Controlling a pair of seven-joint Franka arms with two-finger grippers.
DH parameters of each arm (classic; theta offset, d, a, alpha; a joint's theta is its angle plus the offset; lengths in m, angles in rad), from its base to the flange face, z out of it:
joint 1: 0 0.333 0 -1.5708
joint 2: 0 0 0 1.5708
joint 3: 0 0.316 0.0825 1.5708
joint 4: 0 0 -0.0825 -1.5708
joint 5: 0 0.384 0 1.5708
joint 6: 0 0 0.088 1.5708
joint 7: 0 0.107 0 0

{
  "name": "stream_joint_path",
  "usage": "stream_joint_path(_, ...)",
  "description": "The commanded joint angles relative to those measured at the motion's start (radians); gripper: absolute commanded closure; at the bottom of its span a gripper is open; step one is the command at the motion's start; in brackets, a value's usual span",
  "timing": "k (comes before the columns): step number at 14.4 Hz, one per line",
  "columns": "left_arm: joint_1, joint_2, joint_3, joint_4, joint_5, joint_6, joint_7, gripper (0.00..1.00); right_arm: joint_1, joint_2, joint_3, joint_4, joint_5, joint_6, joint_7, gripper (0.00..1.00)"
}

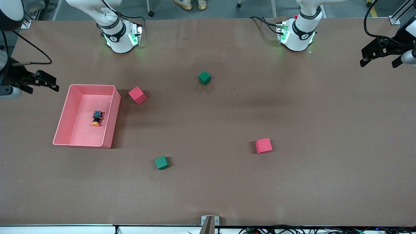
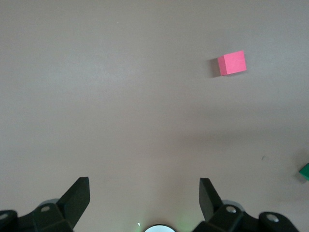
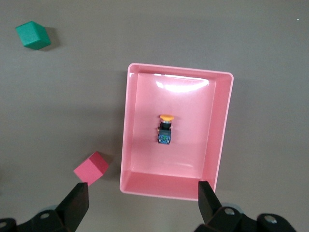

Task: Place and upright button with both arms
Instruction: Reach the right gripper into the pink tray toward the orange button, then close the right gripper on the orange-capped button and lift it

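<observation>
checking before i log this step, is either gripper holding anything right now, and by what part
Nothing is held. The left gripper and the right gripper are both open and empty; the button lies on its side in the pink bin.

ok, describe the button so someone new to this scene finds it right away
Find the pink bin toward the right arm's end of the table, the only container there. The button lies on its side on the bin's floor, alone inside. It is tiny, with a round orange cap on a black-and-blue body, unlike the plain red and green cubes out on the table.
</observation>
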Motion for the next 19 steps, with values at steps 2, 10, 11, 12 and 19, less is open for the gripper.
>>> stream_joint_path(2, 0.006, -0.004, -0.003, 0.0, -0.004, 0.009, 0.007, 0.0, -0.029, -0.021, 0.007, -0.162, 0.001, 0.177, -0.007, 0.0)
stream_joint_path(10, 0.003, 0.0, -0.003, 0.0, -0.001, 0.009, 0.0, 0.0, -0.068, 0.139, 0.007, -0.308, 0.003, 0.46, -0.009, 0.0)
stream_joint_path(11, 0.003, 0.0, -0.003, 0.0, -0.001, 0.009, 0.0, 0.0, -0.071, 0.17, 0.007, -0.309, 0.003, 0.489, -0.009, 0.0)
stream_joint_path(12, 0.003, 0.0, -0.003, 0.001, -0.001, 0.009, 0.0, 0.0, -0.075, 0.196, 0.007, -0.311, 0.003, 0.509, -0.009, 0.0)
stream_joint_path(19, 0.001, 0.003, -0.003, 0.003, -0.001, 0.009, -0.006, 0.0, -0.078, 0.325, 0.01, -0.381, 0.004, 0.67, -0.01, 0.0)
